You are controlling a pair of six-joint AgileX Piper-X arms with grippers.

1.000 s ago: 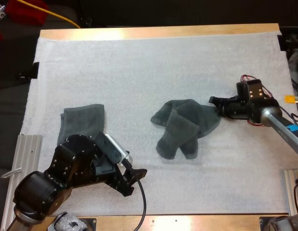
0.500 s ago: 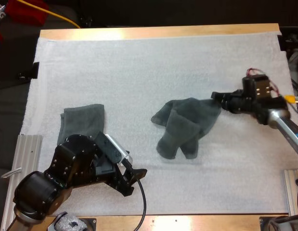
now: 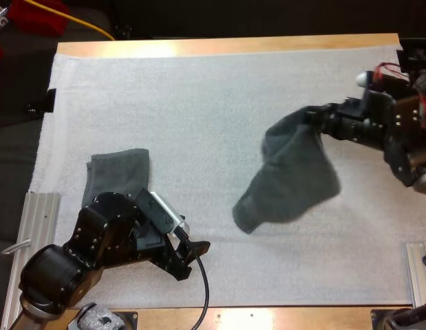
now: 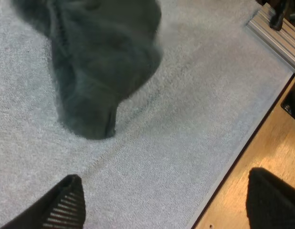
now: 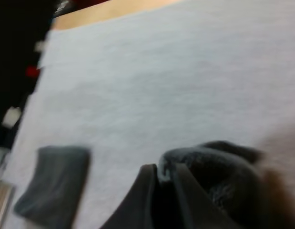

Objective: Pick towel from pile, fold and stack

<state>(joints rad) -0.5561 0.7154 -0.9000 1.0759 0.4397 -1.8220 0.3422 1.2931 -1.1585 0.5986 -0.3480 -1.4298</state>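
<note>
Grey-green towel hangs — pinched by the right end effector.

Dark towel over white mat — fingers apart.

A wooden table carries a white mat. One folded grey-green towel lies flat on the mat's near left.

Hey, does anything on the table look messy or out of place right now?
Nothing spilled or damaged. Only the crumpled towel looks untidy, hanging bunched from the right gripper, which is shut on its edge; the folded towel lies flat.
</note>
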